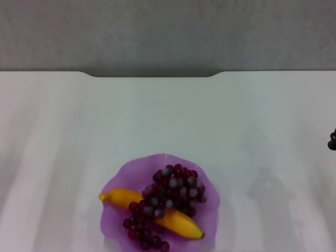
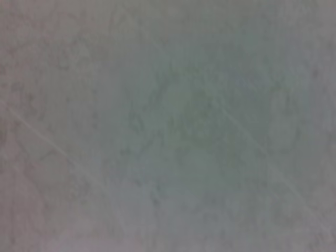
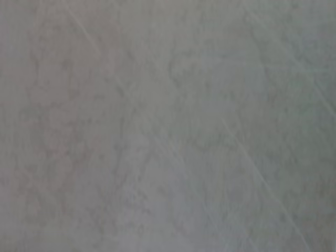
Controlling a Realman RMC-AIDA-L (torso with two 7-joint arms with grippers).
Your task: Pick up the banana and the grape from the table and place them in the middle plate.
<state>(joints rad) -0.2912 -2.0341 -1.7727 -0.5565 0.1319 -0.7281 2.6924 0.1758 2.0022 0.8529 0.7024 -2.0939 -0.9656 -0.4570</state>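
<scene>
The purple middle plate (image 1: pixel 122 181) with a wavy rim sits on the white table (image 1: pixel 168 121) at the near centre. The yellow banana (image 1: pixel 181 222) lies in it, running from left to near right. The dark red-purple grape bunch (image 1: pixel 170 191) lies across the banana, inside the plate, with its tail reaching the near rim. A small dark part of my right gripper (image 1: pixel 332 139) shows at the far right edge of the head view, well away from the plate. My left gripper is out of view. Both wrist views show only a plain pale surface.
The table's far edge has a shallow notch (image 1: pixel 152 75), with a grey wall (image 1: pixel 168 31) behind it. A faint shadow lies on the table right of the plate.
</scene>
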